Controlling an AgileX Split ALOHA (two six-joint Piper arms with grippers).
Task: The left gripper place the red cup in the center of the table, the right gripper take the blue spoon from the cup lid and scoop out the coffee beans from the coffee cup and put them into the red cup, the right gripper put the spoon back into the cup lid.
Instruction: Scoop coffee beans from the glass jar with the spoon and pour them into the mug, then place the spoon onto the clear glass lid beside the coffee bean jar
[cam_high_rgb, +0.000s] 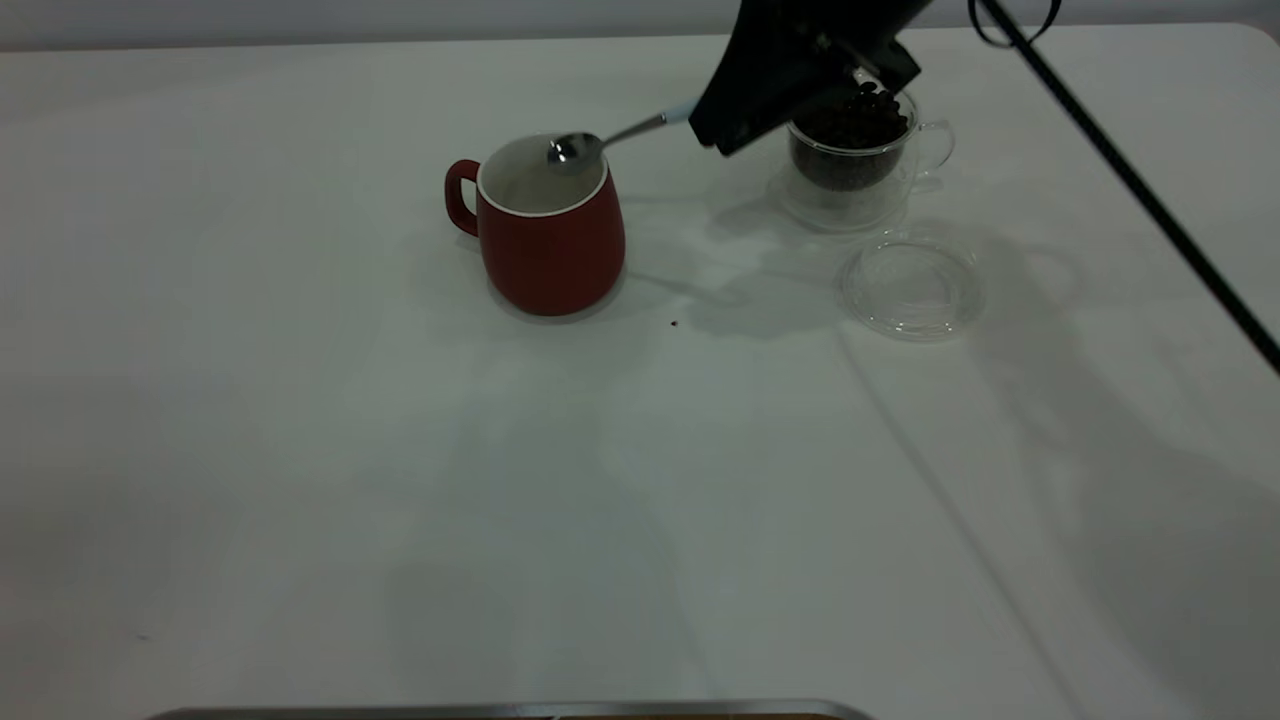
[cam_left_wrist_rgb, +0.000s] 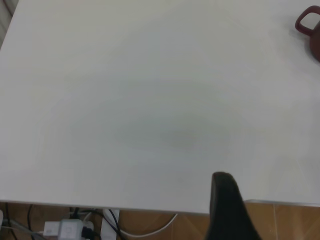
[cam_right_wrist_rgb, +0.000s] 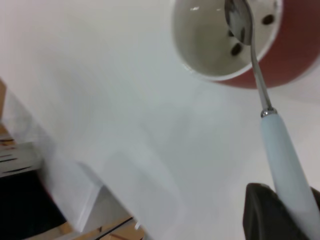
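The red cup (cam_high_rgb: 550, 240) stands upright near the middle of the table (cam_high_rgb: 300, 480), its handle to the left. My right gripper (cam_high_rgb: 712, 128) is shut on the pale handle of the blue spoon (cam_high_rgb: 610, 138), whose metal bowl hangs over the cup's white mouth. In the right wrist view the spoon (cam_right_wrist_rgb: 282, 150) reaches over the red cup (cam_right_wrist_rgb: 295, 65), and a few coffee beans (cam_right_wrist_rgb: 236, 49) lie inside it. The coffee cup (cam_high_rgb: 860, 170), heaped with coffee beans (cam_high_rgb: 850, 122), stands just behind the gripper. The cup lid (cam_high_rgb: 912, 288) lies bare in front of it. A black part of my left gripper (cam_left_wrist_rgb: 225, 202) shows over the table's edge, far from the red cup (cam_left_wrist_rgb: 307, 25).
One stray bean (cam_high_rgb: 674, 323) lies on the table between the red cup and the lid. A black cable (cam_high_rgb: 1130, 175) slants across the right side. Below the table edge are a wooden floor and a power strip (cam_left_wrist_rgb: 67, 229).
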